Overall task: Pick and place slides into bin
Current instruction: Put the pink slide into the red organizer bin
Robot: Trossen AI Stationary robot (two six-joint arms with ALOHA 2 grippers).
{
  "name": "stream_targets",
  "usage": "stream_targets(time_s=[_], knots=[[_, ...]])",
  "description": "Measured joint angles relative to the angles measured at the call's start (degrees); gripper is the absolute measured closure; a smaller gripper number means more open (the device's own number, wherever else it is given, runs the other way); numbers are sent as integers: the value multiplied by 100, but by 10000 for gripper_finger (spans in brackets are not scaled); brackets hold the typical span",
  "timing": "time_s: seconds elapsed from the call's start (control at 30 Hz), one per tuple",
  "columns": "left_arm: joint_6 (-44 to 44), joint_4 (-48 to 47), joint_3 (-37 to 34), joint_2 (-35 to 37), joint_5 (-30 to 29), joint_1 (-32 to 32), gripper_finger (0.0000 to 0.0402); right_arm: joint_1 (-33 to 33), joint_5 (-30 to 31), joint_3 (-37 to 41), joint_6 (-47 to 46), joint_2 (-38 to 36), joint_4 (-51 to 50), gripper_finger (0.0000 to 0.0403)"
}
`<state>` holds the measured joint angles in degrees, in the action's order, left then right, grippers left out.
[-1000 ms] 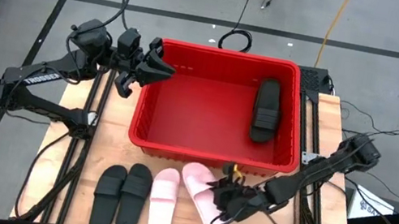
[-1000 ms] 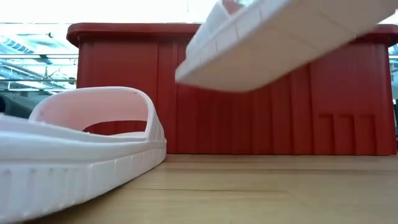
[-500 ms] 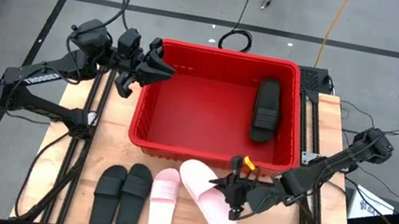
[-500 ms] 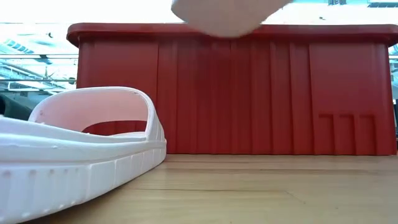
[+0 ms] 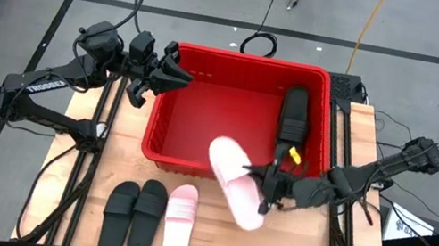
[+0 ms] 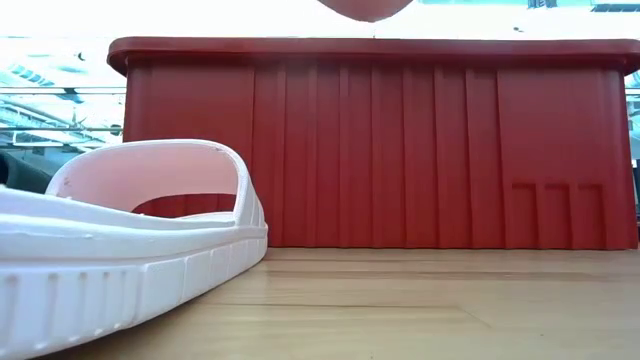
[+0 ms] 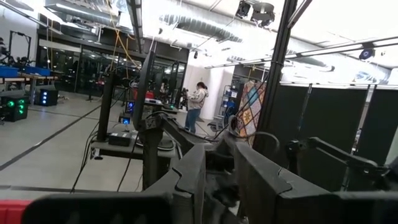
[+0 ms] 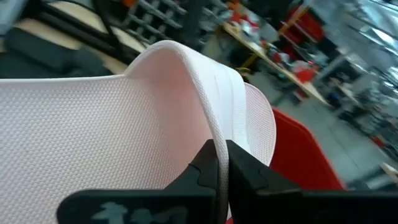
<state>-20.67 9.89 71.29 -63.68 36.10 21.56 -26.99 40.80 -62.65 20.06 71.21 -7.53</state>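
Observation:
The red bin (image 5: 203, 111) stands at the table's middle with one black slide (image 5: 293, 118) lying inside by its right wall. My right gripper (image 5: 264, 192) is shut on a pale pink slide (image 5: 232, 180) that hangs over the bin's near rim; its underside shows in the low view (image 6: 365, 8). A second pink slide (image 5: 178, 222) and two black slides (image 5: 133, 215) lie flat on the table's near left. My left gripper (image 5: 181, 75) waits above the bin's far left corner, its fingers a little apart and holding nothing. My right gripper pinches the pink slide's strap at its edge (image 8: 214, 134) between its two fingers. The fingers come roughly level from the table's right side. The slide is lifted clear of the table, tilted, one end over the bin's near wall and the other out over the table.
The bin's near wall (image 6: 380, 150) rises high in front of the table's near strip. The resting pink slide (image 6: 130, 230) fills the low view's left. Bare wood lies to the right of the slides on the table.
My right gripper has risen and gone toward the bin with the pink slide. The slide has come clear of the table beside the other pink slide and now hangs above the bin's near rim.

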Motion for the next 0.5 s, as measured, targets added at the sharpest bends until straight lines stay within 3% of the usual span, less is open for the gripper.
stream_targets(time_s=[0.33, 0.5], knots=[[364, -193, 4, 0, -2, 32, 316, 1307, -32, -3, 207, -352, -413, 401], [239, -203, 4, 0, -61, 415, 316, 2024, -344, -4, 158, -362, -603, 401]])
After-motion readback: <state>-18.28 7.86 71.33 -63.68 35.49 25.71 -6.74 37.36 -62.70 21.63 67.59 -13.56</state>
